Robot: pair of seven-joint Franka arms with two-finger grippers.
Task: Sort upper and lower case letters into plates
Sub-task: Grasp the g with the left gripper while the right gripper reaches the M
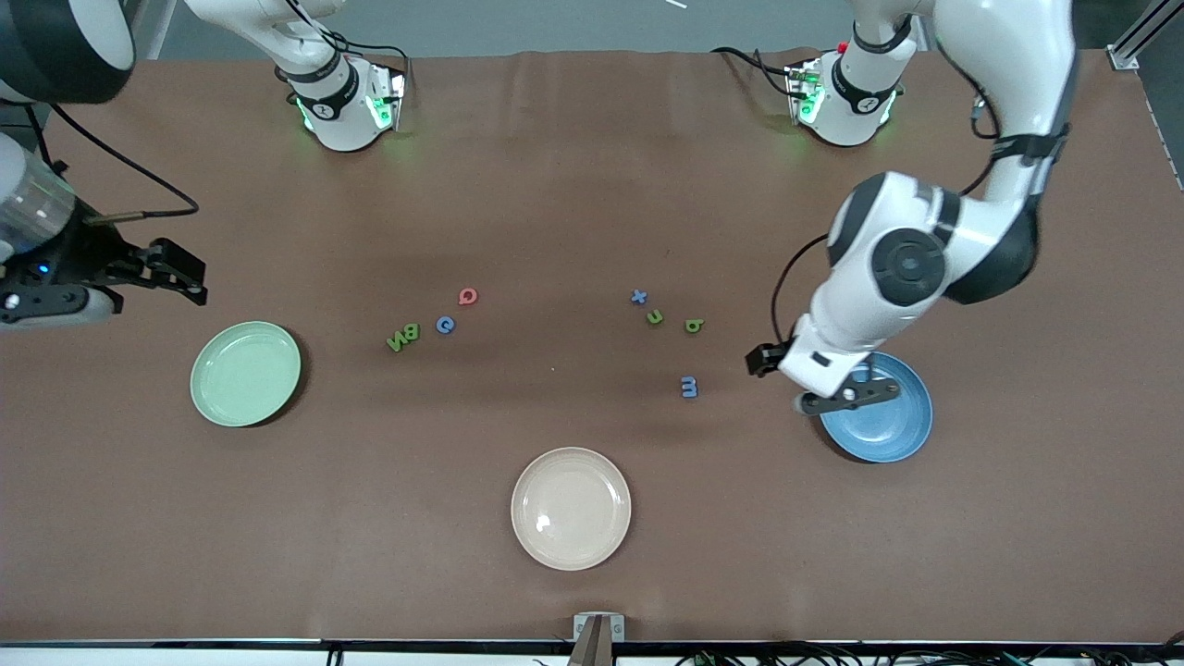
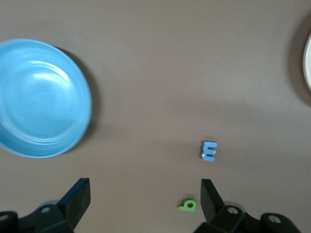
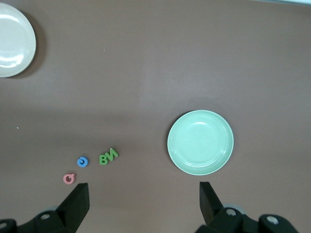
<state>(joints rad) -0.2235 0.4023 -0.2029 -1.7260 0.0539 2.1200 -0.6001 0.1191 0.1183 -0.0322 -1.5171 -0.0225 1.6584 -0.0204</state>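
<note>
The light green plate [image 1: 245, 373] lies toward the right arm's end of the table and the blue plate [image 1: 879, 416] toward the left arm's end; both show nothing in them. Between them lie small letters: pink Q [image 1: 468, 296], blue C [image 1: 445, 325], green B and N [image 1: 403, 336], then a blue cross-shaped letter [image 1: 638, 297], green n [image 1: 654, 317], green b [image 1: 694, 326] and blue m [image 1: 689, 387]. My left gripper [image 1: 846, 396] hangs open over the blue plate's rim. My right gripper [image 1: 190, 277] hangs open above the table beside the green plate. In the left wrist view the blue plate [image 2: 43, 99], m [image 2: 209, 151] and b [image 2: 188, 205] show below the open left gripper [image 2: 146, 201]. In the right wrist view the green plate [image 3: 200, 142], Q [image 3: 69, 178], C [image 3: 83, 161] and B with N [image 3: 108, 157] show past the open right gripper [image 3: 144, 201].
A beige plate [image 1: 571, 508] sits nearer to the front camera than the letters, midway along the table. Both arm bases [image 1: 347, 102] [image 1: 842, 97] stand at the table's robot edge. A small bracket [image 1: 598, 629] sits at the camera-side edge.
</note>
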